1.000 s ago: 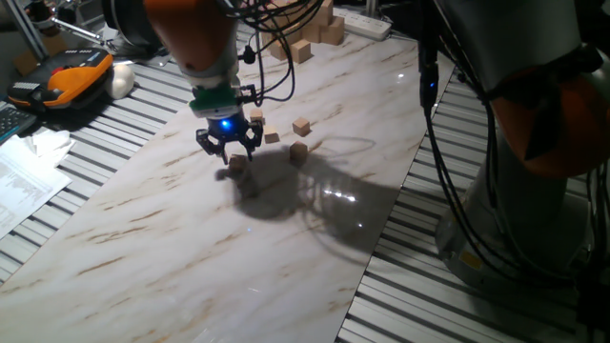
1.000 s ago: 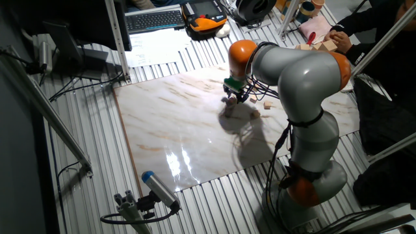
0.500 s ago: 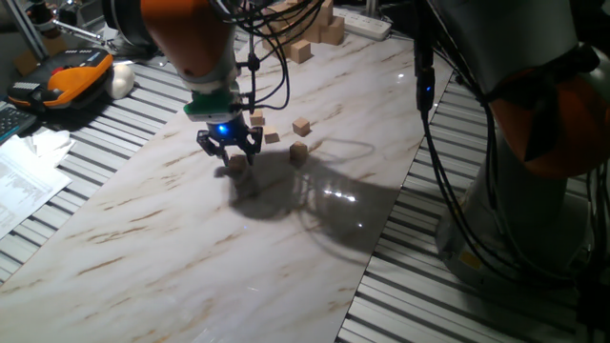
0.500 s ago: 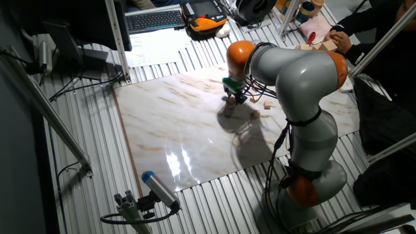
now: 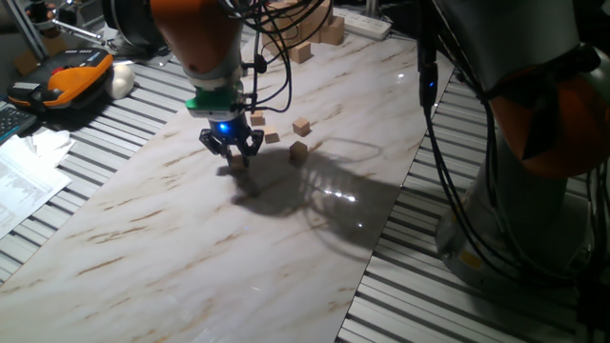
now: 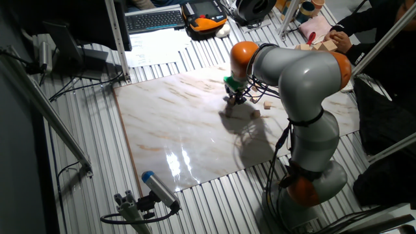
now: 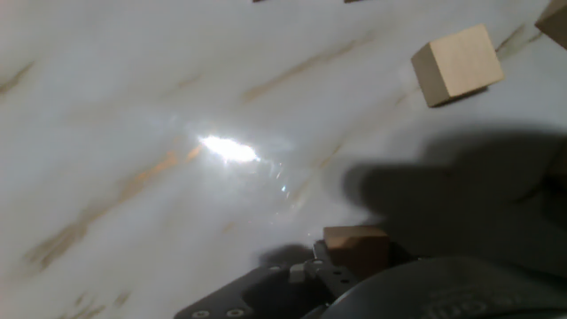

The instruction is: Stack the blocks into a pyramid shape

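My gripper (image 5: 232, 156) hangs low over the marble board, shut on one small tan wooden block (image 5: 235, 164). In the hand view this block (image 7: 356, 249) sits right at the gripper's dark body at the bottom edge. Several more small blocks lie loose on the board to the right of the gripper: one (image 5: 298, 151) nearest, one (image 5: 302, 126) behind it, one (image 5: 272, 136) and one (image 5: 257, 118) closer to the hand. The hand view shows a loose block (image 7: 456, 64) at the upper right. In the other fixed view the gripper (image 6: 235, 99) is left of two loose blocks (image 6: 256, 114).
A pile of larger pale wooden blocks (image 5: 319, 33) lies at the board's far end. An orange-black device (image 5: 71, 76) and papers (image 5: 24, 176) lie on the slatted table to the left. The arm's grey base (image 6: 312, 149) stands at the board's edge.
The gripper has come down slightly and closed on the block. The loose blocks have not moved.
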### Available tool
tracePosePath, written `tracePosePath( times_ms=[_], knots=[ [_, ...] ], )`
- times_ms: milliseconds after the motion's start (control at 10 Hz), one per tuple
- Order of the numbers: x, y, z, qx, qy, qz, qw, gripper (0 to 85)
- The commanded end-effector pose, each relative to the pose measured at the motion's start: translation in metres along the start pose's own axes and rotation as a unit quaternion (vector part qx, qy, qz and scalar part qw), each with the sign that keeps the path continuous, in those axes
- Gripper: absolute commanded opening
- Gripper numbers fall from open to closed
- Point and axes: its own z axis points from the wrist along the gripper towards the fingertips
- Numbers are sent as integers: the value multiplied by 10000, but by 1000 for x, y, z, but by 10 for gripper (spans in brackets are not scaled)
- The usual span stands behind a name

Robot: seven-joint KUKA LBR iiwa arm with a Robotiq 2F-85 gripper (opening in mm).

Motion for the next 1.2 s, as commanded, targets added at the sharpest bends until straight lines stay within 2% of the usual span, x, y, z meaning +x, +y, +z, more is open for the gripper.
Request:
tracePosePath(
  times_ms=[0, 200, 300, 500, 600, 700, 800, 900, 1100],
  knots=[
    [0, 0, -2, -44, 27, -296, 9995, 0],
    [3, -4, -15, -74, 89, -1433, 9896, 0],
    [4, -5, -20, -162, 179, -2081, 9778, 0],
    [6, -7, -19, -151, 125, -3422, 9394, 0],
    [7, -8, -19, -160, 111, -3857, 9224, 0],
    [8, -9, -20, -162, 95, -4243, 9053, 0],
    [9, -10, -19, -56, 15, -4519, 8921, 0],
    [9, -10, -19, -67, 2, -4668, 8843, 0],
    [9, -10, -19, -17, -115, -4887, 8724, 0]
  ],
)
